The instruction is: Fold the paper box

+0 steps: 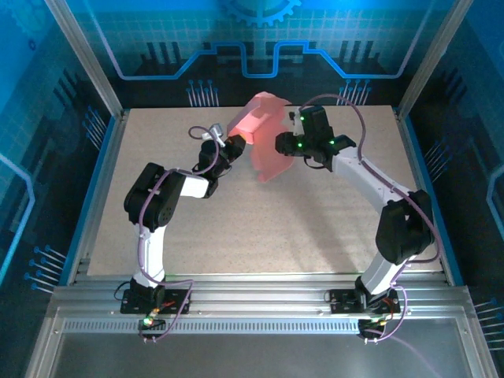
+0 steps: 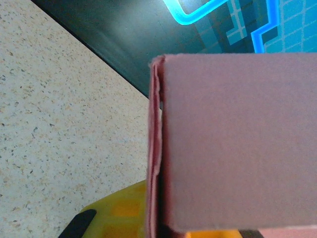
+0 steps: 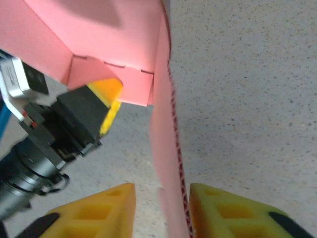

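The paper box [image 1: 264, 153] is hanging in the air over the far middle of the table [image 1: 315, 228], partly folded and pinched between the two arms. It is showing as pale pink thin card. A broad panel is rising toward the far wall, and a narrower panel is drooping down toward the table. In the right wrist view, short slits are running along a fold line, and a row of small dark red dashes is running down the edge of the hanging strip. In the left wrist view, a flat pink face is meeting a folded edge where two layers of card are lying together.

The left gripper [image 1: 235, 144] is clamping a flap on the left side of the box, with its yellow pad [image 3: 106, 89] pressing on the card. The right gripper [image 3: 162, 188] is straddling the hanging strip. One yellow finger [image 3: 218, 208] is touching the card, while the other finger [image 3: 106, 210] is standing off with a gap, so the jaws are not pinching it.

The speckled beige table is lying bare beneath the box. A dark wall panel with glowing cyan lines [image 1: 260, 51] is standing at the far side, and ribbed metal rails [image 1: 260, 303] are running along the near edge. Small green lights [image 1: 300, 145] are glowing on the right wrist.
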You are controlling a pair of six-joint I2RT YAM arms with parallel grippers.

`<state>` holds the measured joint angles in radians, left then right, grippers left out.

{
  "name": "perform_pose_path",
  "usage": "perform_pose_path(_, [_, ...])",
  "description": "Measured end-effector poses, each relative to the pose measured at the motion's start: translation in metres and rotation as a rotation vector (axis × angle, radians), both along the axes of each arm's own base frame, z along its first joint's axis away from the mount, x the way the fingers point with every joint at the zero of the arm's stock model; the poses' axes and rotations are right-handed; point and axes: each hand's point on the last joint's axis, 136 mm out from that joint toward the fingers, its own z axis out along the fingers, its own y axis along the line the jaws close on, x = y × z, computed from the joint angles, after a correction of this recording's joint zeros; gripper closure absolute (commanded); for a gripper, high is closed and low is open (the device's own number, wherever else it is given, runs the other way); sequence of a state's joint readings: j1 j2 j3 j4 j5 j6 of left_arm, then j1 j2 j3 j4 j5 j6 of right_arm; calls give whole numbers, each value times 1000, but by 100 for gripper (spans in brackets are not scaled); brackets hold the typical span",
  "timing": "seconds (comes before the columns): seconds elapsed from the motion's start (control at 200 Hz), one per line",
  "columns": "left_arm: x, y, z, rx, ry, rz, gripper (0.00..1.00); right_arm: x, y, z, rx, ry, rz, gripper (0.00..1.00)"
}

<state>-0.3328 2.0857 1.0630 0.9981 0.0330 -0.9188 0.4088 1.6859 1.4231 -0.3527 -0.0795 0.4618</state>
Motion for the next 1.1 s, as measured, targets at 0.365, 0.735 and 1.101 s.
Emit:
perform_pose_path(0.365, [2, 3, 7, -31, -19, 18, 75, -1, 12, 14, -93, -38, 1, 100])
perform_pose_path(0.735, [-1, 3, 9, -56, -27, 15, 45, 0, 3, 11, -151, -32, -29, 100])
perform_pose_path(1.101, [-22, 5, -22, -26, 32, -13, 25, 16, -17, 18, -139, -4, -86, 100])
